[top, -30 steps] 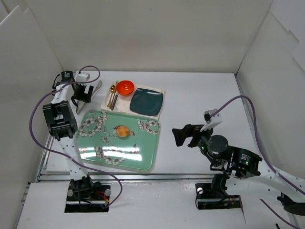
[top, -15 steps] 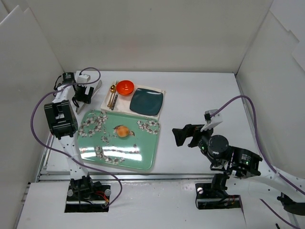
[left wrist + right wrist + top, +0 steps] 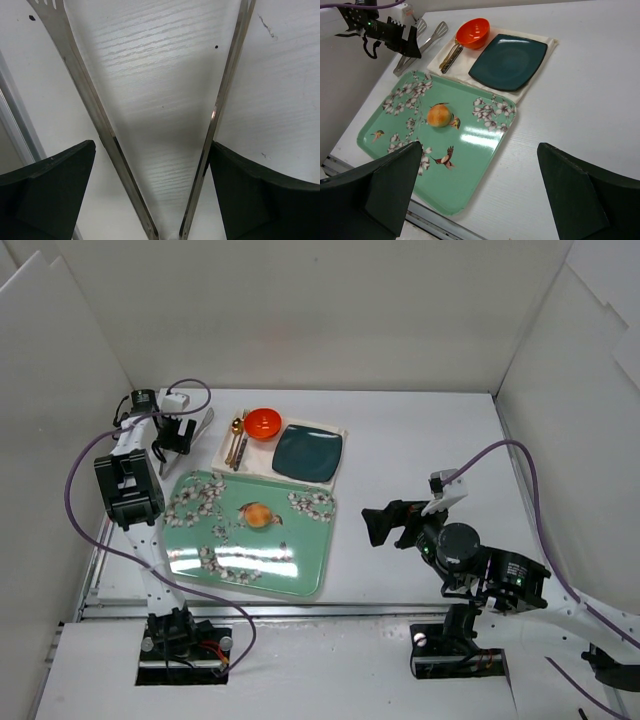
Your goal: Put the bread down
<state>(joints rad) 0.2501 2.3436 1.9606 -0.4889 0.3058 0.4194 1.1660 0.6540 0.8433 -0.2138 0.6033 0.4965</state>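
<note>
A white worktop (image 3: pixel 420 440) with faint wood grain stood enclosed by plain white panels (image 3: pixel 300 310) behind it and at both its sides, evenly lit.

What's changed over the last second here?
The left gripper shifted very slightly over the tongs, fingers either side of them; nothing was grasped or released. The bread, green tray, orange bowl, dark plate and right gripper stayed put.

Tray (image 3: pixel 300 545): mint green, printed with white blossoms and small birds. Bread (image 3: pixel 258 514): golden-brown, lighter tan on top. Bowl (image 3: pixel 263 423): orange-red. Square plate (image 3: pixel 308 452): dark teal. Placemat (image 3: pixel 466 55): cream. Cutlery (image 3: pixel 238 445): gold. Tongs (image 3: pixel 90 100): bare silver metal. Table (image 3: pixel 420 440): white, faint wood grain.
</note>
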